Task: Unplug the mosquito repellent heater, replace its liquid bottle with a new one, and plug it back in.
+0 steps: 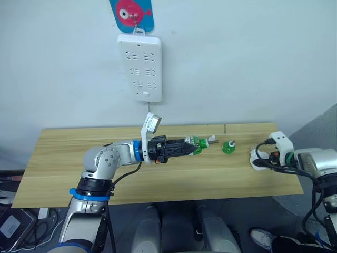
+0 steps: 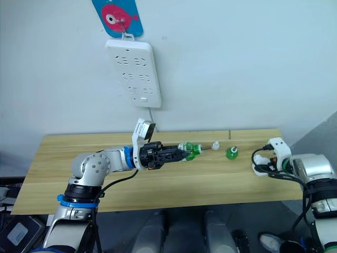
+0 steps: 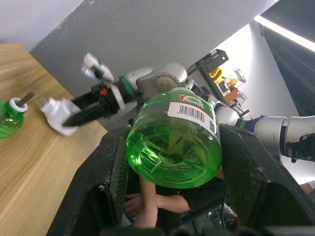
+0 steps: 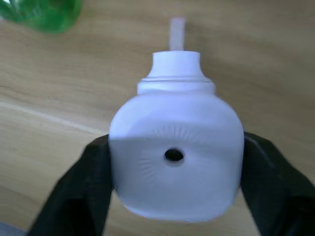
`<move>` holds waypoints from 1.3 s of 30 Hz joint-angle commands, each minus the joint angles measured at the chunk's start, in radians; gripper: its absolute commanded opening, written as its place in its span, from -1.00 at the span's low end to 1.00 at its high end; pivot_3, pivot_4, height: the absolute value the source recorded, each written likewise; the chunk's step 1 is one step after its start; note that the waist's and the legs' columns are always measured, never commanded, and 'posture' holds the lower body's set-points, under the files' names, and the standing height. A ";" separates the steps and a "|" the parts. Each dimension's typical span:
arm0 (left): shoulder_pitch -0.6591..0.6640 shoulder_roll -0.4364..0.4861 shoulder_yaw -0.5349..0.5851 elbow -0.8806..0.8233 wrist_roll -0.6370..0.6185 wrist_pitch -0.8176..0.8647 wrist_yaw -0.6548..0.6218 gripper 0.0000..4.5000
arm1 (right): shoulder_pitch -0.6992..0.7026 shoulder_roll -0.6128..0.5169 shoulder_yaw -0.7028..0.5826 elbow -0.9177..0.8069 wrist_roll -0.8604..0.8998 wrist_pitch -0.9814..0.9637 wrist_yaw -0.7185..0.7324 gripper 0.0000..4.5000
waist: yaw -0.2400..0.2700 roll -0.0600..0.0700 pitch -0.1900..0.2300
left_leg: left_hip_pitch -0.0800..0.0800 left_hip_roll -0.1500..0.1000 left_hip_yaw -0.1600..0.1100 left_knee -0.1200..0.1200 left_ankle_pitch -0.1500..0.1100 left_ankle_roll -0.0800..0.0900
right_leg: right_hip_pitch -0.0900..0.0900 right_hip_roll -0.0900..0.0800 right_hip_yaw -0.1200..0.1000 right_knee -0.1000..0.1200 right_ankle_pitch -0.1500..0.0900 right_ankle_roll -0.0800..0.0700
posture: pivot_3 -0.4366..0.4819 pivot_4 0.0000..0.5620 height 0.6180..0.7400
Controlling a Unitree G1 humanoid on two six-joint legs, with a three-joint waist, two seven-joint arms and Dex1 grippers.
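My left gripper point(image 1: 189, 148) is shut on a green liquid bottle point(image 1: 198, 143), held on its side well above the middle of the wooden table point(image 1: 79, 158). From the left wrist view I see the bottle's round base point(image 3: 172, 147) between the fingers. A second green bottle point(image 1: 228, 147) stands upright on the table a little to the right. At the table's right edge my right gripper point(image 1: 261, 156) is shut on the white mosquito repellent heater point(image 4: 174, 157), which sits between the black fingers point(image 4: 83, 187) with its plug end facing away from my wrist.
A long white power strip point(image 1: 139, 66) hangs on the wall above the table's back edge, under a blue and pink fish sign point(image 1: 131, 11). A small white cap point(image 1: 213, 139) lies between the two bottles. The table's right edge is close to my right gripper.
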 commanded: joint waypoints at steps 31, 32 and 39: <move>-0.042 -0.193 -0.020 0.024 -0.043 -0.059 0.014 0.07 | 0.087 -0.383 -0.393 -0.359 1.711 0.460 -0.374 0.33 | 0.014 0.010 0.014 | -0.009 -0.002 0.001 0.000 -0.002 0.004 | -0.001 -0.001 0.000 -0.015 0.003 0.005 | 0.21 0.09 1.00; -0.042 -0.197 -0.023 0.025 -0.043 -0.060 0.014 0.07 | 0.079 -0.373 -0.392 -0.359 1.711 0.456 -0.384 0.33 | 0.014 0.010 0.014 | -0.009 -0.002 0.001 0.000 -0.002 0.004 | -0.001 -0.001 0.000 -0.015 0.003 0.005 | 0.21 0.09 1.00; -0.034 -0.223 -0.025 0.028 -0.038 -0.078 0.028 0.07 | 0.083 -0.388 -0.391 -0.389 1.711 0.483 -0.340 0.33 | 0.014 0.010 0.014 | -0.009 -0.002 0.001 0.000 -0.002 0.004 | -0.002 -0.001 0.000 -0.015 0.003 0.006 | 0.19 0.11 1.00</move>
